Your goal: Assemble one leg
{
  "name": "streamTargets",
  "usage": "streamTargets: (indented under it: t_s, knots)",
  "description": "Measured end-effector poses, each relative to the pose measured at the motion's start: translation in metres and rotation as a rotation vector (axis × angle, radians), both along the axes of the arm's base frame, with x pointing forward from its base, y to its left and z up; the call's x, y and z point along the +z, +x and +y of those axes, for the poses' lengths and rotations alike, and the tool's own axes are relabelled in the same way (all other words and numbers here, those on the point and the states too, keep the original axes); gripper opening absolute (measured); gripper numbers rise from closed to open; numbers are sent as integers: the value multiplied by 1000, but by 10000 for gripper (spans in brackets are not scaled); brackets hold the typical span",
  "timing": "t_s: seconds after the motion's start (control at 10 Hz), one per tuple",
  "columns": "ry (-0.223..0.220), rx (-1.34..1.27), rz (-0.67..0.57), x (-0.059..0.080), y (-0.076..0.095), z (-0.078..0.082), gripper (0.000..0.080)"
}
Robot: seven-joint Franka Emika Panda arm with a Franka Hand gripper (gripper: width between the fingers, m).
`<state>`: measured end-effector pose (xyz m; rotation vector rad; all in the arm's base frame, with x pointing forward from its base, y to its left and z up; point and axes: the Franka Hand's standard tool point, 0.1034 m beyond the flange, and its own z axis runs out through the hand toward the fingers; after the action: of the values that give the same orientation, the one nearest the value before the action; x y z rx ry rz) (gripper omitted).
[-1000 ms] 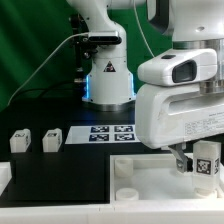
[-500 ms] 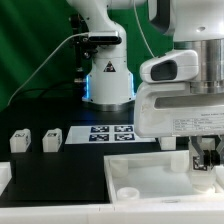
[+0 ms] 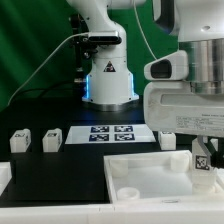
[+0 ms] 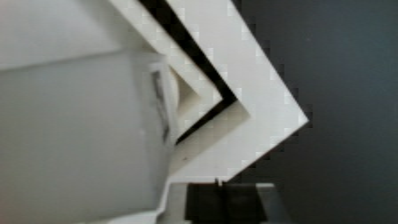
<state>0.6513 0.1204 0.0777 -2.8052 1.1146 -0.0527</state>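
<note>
My gripper [image 3: 204, 152] is shut on nothing, beside a leg [image 3: 203, 159], a small white block with a black-and-white tag. The leg stands upright on the corner of the white tabletop [image 3: 150, 176] at the exterior view's right. In the wrist view the closed gripper [image 4: 222, 203] shows as a dark block at the frame edge, over the tabletop's raised rim [image 4: 249, 90]. Two more legs [image 3: 18, 141] [image 3: 51, 139] stand on the black table at the exterior view's left. Another white block [image 3: 169, 140] sits behind the tabletop, partly hidden by the arm.
The marker board [image 3: 108, 133] lies in front of the robot base [image 3: 108, 80]. A white edge piece [image 3: 4, 178] shows at the exterior view's far left. The arm's large white body [image 3: 190, 100] fills the exterior view's right.
The arm has shifted toward the exterior view's right with nothing held in the gripper. The leg stays on the tabletop's right corner.
</note>
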Motion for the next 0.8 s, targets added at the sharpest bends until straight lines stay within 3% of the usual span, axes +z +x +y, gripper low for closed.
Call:
streamTargets:
  t_s: [0.2,0.4,0.5,0.6,0.7,0.8]
  knots:
    - [61,-244,6,1,4,0,3]
    - [64,-266,10,1,3,2,3]
    - [63,-252,8,1,3,2,90]
    - [59,-212,4,1,3,2,227]
    - [58,-201,2,1,3,2,227]
    - [49,-106,-10,1,3,-1,410]
